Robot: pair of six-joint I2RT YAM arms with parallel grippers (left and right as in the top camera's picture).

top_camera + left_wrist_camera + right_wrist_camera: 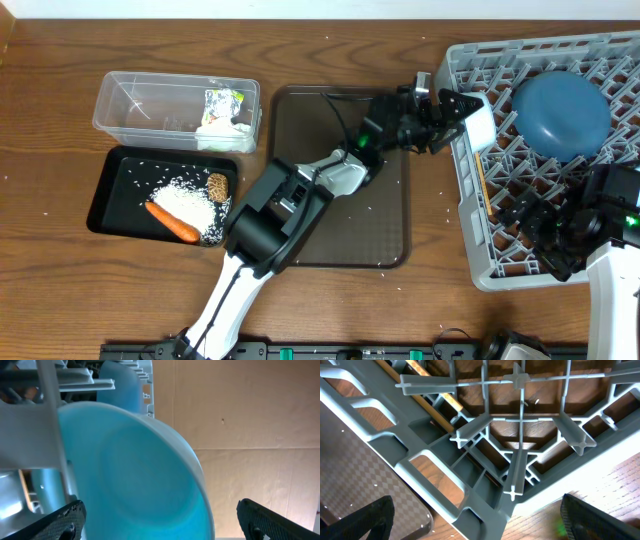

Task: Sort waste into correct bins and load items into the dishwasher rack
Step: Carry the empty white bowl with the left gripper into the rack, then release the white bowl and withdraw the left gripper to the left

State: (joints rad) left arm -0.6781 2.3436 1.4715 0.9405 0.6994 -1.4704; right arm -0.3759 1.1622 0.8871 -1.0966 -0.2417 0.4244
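Note:
The white bowl (478, 122) stands on edge at the left side of the light-grey dishwasher rack (500, 262). In the left wrist view the bowl (140, 470) fills the middle of the frame and looks blue-tinted. My left gripper (452, 110) (162, 522) is open, with its fingers on either side of the bowl and the right finger clear of the rim. The dark blue dish (560, 112) lies in the rack. The chopsticks (482, 185) (427, 382) lie in the rack's left part. My right gripper (540, 225) (480, 520) is open and empty above the rack's front left corner (490, 500). The cups are not clearly in view.
The clear tub (130, 100) holds the wrapper (223, 102) and napkin (222, 135). The black tray (115, 185) holds rice (185, 198), the carrot (172, 222) and the brown lump (218, 186). The dark brown serving tray (375, 235) lies between the bins and the rack.

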